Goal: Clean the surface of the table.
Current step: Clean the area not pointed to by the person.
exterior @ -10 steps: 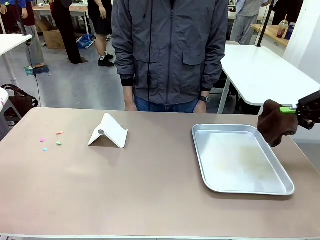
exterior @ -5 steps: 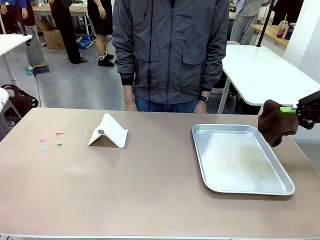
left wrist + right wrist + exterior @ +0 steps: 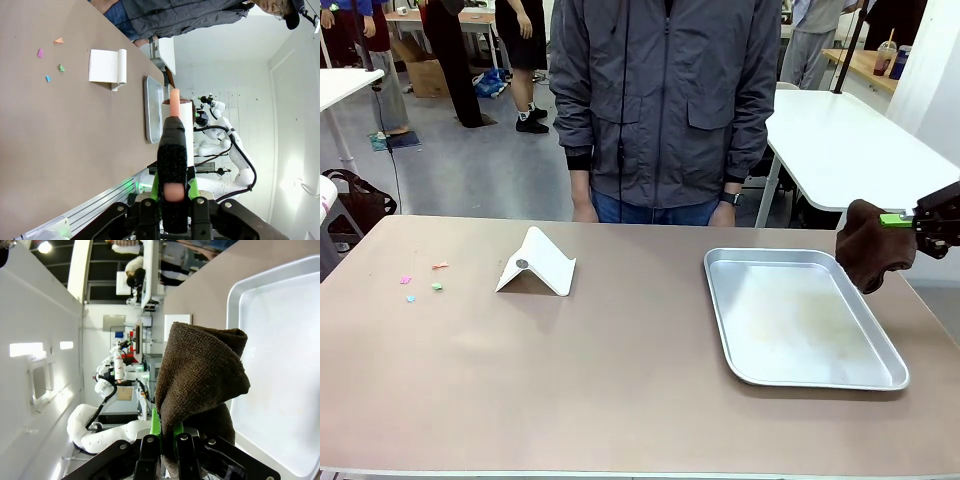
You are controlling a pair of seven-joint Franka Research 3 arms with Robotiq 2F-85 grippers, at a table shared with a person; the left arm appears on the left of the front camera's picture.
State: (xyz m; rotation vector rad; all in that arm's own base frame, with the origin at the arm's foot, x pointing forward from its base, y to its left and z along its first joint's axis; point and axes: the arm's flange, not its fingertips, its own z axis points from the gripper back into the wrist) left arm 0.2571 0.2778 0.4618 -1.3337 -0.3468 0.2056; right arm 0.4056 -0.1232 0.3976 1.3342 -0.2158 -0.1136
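The tan-brown table (image 3: 620, 370) carries a few small coloured paper scraps (image 3: 437, 286) near its left end. At the table's right edge, my right gripper (image 3: 905, 220) is shut on a brown cloth (image 3: 870, 255) that hangs above the surface beside the metal tray. The right wrist view has the cloth (image 3: 200, 375) draped over the right gripper (image 3: 167, 427), its green fingertips still showing. In the left wrist view my left gripper (image 3: 173, 122) is shut on a peach-coloured handle (image 3: 174, 102), held high off the table (image 3: 60, 125) with the scraps (image 3: 61, 67) far ahead.
A shiny metal tray (image 3: 720, 300) lies at the right. A white folded stand (image 3: 535, 264) sits left of centre. A person in a grey jacket (image 3: 665, 100) stands at the far edge. White tables stand behind.
The person has shifted slightly to the right. Both arms and the things on the table stay where they were.
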